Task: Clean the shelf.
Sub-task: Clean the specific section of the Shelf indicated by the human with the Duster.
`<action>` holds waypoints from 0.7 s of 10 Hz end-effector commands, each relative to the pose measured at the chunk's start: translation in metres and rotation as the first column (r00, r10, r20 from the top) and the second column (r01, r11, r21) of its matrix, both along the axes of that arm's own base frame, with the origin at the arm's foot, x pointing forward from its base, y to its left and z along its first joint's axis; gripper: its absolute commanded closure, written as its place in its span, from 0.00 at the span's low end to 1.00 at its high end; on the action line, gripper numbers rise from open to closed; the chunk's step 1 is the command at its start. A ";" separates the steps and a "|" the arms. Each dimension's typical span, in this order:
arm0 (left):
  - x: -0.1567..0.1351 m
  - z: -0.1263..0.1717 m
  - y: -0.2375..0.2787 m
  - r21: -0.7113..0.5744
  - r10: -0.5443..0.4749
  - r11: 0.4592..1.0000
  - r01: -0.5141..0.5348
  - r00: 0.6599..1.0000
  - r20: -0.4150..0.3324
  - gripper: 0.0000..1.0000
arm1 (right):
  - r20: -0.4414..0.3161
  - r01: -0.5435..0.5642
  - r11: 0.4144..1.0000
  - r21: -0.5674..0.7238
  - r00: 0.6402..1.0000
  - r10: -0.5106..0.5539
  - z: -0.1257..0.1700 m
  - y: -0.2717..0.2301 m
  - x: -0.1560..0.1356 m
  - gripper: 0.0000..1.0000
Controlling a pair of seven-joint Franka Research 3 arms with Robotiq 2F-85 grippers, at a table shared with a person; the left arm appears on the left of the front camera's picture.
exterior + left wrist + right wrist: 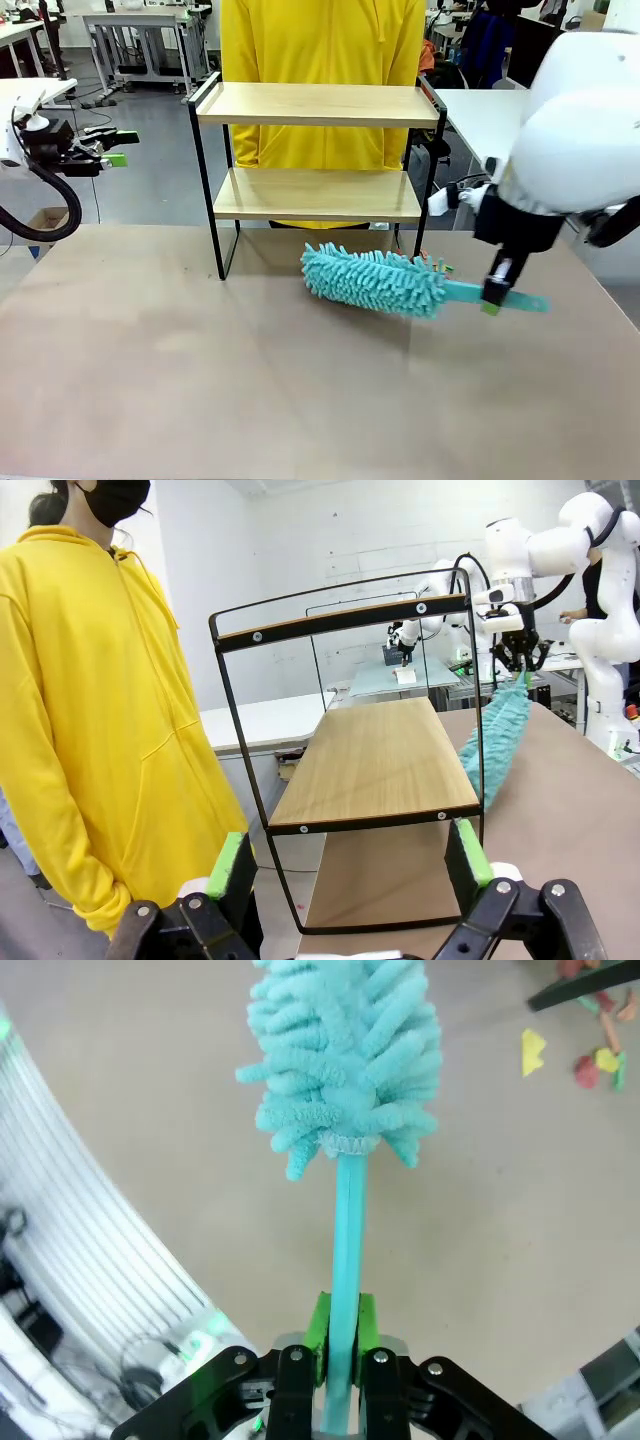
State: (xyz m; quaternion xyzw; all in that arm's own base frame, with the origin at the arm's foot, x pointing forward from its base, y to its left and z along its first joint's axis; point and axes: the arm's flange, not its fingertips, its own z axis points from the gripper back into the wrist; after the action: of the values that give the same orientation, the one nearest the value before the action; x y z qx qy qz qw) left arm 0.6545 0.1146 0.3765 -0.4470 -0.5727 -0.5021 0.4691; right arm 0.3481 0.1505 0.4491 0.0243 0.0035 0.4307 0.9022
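Shelf (318,105) stands empty. My right gripper (497,290) is clamped on the teal duster (375,280) handle, arm angled down; my left gripper (108,148) hangs wide open, level, aside.

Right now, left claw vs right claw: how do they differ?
The left claw is open and holds nothing; the right claw is shut on the teal duster, pinching its thin handle. The left claw hangs off the table's left side, level with the shelf; the right claw is up above the tabletop in front of the shelf's right end. Both have black fingers with green pads.
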 end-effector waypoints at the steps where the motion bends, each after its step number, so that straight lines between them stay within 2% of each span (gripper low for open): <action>1: -0.002 0.004 0.000 0.001 -0.002 1.000 0.002 1.000 0.004 0.00 | -0.045 -0.116 0.992 -0.058 0.993 0.114 0.043 -0.043 -0.005 0.87; 3: -0.002 0.004 0.000 0.001 -0.002 1.000 0.002 1.000 0.004 0.00 | -0.133 -0.224 0.972 -0.066 0.968 0.214 0.084 -0.072 0.000 0.87; 4: -0.002 0.004 0.000 0.001 -0.002 1.000 0.002 1.000 0.004 0.00 | -0.169 -0.283 0.953 -0.110 0.950 0.263 0.100 -0.079 0.003 0.87; 7: -0.002 0.004 0.000 0.001 -0.002 1.000 0.002 1.000 0.004 0.00 | -0.244 -0.398 0.902 -0.167 0.903 0.354 0.134 -0.082 0.001 0.87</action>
State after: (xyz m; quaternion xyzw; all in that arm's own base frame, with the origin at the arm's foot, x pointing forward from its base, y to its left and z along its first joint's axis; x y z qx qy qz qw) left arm 0.6545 0.1146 0.3765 -0.4470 -0.5728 -0.5022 0.4691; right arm 0.3444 0.0670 0.5741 -0.0116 0.1336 0.5615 0.8165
